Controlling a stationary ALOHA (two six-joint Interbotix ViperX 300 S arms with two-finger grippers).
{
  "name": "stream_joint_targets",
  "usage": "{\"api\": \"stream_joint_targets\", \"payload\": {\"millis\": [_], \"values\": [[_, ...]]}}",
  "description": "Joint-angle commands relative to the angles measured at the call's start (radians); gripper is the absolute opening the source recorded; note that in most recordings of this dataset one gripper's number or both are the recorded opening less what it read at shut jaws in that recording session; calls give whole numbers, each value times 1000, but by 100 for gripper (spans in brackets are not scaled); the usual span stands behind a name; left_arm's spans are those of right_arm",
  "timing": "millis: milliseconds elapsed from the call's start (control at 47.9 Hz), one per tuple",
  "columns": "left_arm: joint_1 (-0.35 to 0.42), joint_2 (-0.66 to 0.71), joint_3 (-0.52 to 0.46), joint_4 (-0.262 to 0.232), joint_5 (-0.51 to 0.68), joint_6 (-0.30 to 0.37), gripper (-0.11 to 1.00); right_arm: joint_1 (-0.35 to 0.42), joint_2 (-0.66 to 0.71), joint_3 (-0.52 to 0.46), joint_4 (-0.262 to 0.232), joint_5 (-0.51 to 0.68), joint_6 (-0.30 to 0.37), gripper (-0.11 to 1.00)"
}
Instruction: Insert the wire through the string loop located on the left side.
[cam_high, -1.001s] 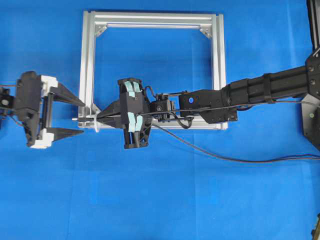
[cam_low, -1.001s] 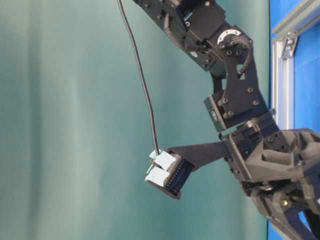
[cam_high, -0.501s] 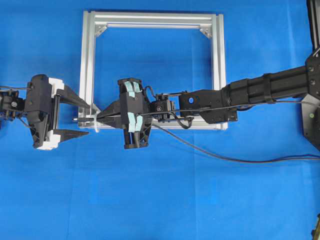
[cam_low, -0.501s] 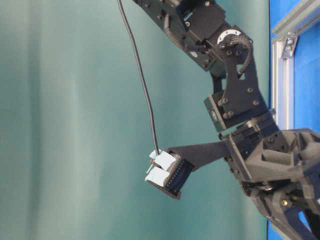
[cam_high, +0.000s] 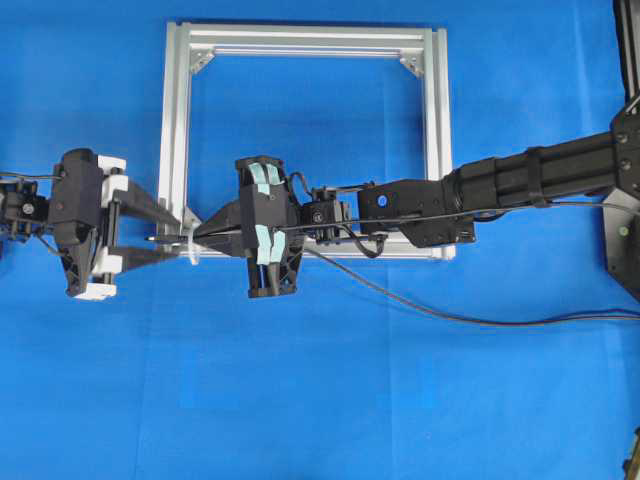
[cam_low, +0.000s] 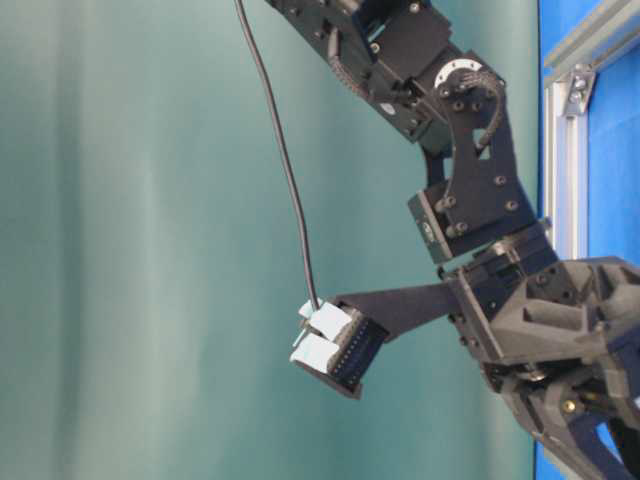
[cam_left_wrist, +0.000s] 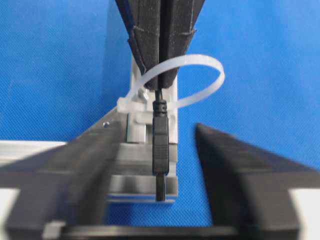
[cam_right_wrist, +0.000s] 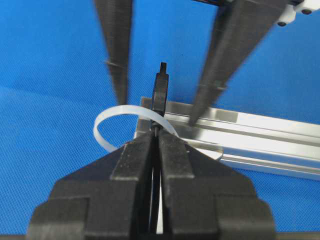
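Wire (cam_left_wrist: 160, 145) through string loop (cam_left_wrist: 200, 75), between left jaws

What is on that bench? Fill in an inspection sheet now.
Surface: blue cloth.
Job's things: string loop tied at the metal frame's corner; wire runs through it, plug poking out.
Clutter: nothing seen.
Grippers: right gripper shut on the wire behind the plug; left gripper open, straddling the plug, not touching.
Cables: wire trails right across the cloth.
Surroundings: teal backdrop.
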Motion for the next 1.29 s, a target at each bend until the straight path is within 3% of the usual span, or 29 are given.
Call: {"api": "stream_joint_targets", "payload": {"millis": [0,63,104,605,709,876,1001,1272], "values": [[-3,-9,-12,3,-17,3,32,2,-21,-17,2,-3,2,0],[-3,-9,-12,2,-23,3,14,2,-21,-17,2,-3,2,0],[-3,-9,-12,3,-26,3,7,2,-21,-17,2,-3,2,0],[-3,-11,-6,3,-18,2,8,2,-21,-17,2,-2,2,1],[-3,-11,-5,3,-17,2,8,0,-21,-17,6,0,3,19],[-3,-11,-5,3,-12,2,8,2,-21,-15,9,14,6,67],[-3,-11,-5,3,-12,2,8,-2,-21,-15,23,18,8,94],[-3,-14,-3,3,-12,2,8,-2,-23,-15,25,18,8,96]]}}
